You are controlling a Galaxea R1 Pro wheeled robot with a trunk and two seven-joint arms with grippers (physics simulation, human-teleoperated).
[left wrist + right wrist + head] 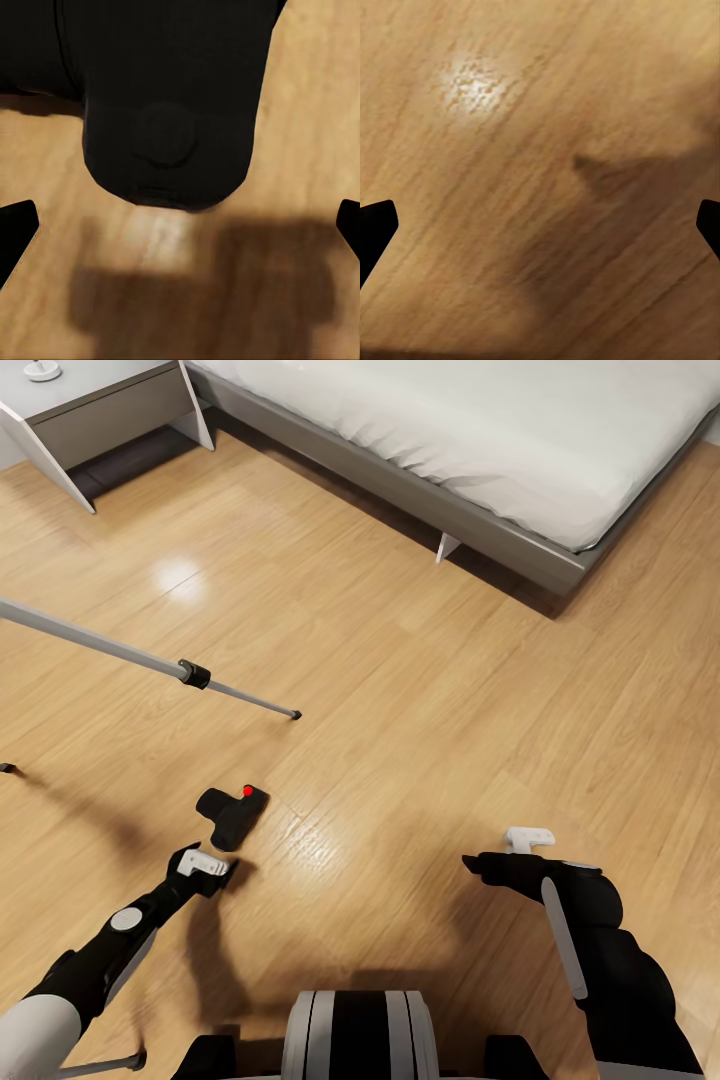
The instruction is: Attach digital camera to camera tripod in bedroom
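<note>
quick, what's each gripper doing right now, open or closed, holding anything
Left gripper: open, empty, just short of the small matte-black digital camera on the wood floor.
Right gripper: open, empty, above bare floor.

Black digital camera (pixel 232 816) with red button lying on wood floor, silver tripod leg (pixel 150 660) nearby

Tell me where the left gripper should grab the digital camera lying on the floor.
Grip the digital camera across its narrow body, coming straight down from above. It lies flat on the wood floor, so its top and sides are free. The left gripper hovers just beside it, fingers spread; the red button faces away.
</note>
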